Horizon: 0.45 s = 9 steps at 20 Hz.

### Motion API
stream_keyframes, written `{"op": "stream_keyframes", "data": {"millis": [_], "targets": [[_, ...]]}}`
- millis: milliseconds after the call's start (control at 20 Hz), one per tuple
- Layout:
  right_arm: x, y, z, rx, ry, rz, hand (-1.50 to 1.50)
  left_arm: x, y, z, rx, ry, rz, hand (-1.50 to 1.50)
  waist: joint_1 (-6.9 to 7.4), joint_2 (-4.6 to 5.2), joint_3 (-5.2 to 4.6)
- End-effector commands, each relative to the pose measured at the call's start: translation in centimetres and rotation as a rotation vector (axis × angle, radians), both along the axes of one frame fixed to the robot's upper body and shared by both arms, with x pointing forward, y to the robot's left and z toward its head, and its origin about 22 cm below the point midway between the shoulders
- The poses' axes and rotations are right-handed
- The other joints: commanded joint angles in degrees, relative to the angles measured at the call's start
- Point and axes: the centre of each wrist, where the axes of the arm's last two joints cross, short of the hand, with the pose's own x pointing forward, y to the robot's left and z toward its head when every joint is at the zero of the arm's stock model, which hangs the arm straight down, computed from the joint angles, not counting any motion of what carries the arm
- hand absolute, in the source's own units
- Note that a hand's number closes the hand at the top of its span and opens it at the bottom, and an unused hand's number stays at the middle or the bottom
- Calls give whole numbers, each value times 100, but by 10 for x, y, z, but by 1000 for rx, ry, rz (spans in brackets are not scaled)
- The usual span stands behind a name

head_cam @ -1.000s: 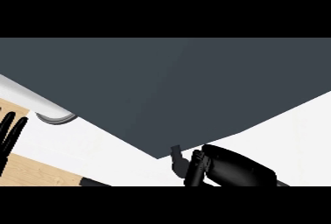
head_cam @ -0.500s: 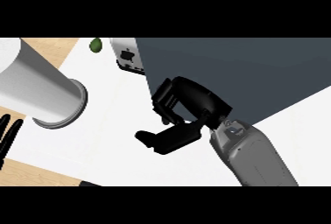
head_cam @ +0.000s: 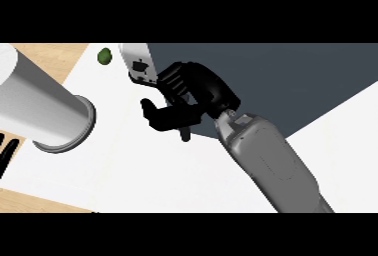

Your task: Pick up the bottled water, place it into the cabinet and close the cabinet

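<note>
My right hand (head_cam: 193, 95) lies against the left edge of the dark slate cabinet door (head_cam: 295, 80), which fills the upper right of the head view. Its fingers (head_cam: 164, 116) reach left, relaxed and slightly bent, with nothing held between them, and the thumb points left. Its grey forearm (head_cam: 269, 165) runs in from the lower right. A pale narrow piece with black marks (head_cam: 140, 65) sits just above the hand at the door's edge; I cannot tell what it is. No bottled water shows. Only the fingertips of my left hand (head_cam: 7, 152) show at the left edge, straight and still.
A big white cylinder with a grey rim (head_cam: 44, 110) stands at the left. A small green object (head_cam: 105, 56) lies at the top beside the pale piece. The white counter (head_cam: 148, 175) spreads below, with wooden surface (head_cam: 66, 57) at the upper left.
The right hand moved up and left along the door's edge. The dark door covers less of the view now, and the white cylinder and green object have come further in.
</note>
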Motion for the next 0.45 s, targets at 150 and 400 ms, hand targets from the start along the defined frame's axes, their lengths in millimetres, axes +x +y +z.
{"op": "stream_keyframes", "data": {"millis": [150,400], "targets": [[39,-2,22,187,7,-213,-150,-2,2,0,-20,-12,22,-150,-107,105,-2],[46,17,25,189,5,-209,-150,-7,1,-3,-21,-6,26,-150,-130,103,-7]]}}
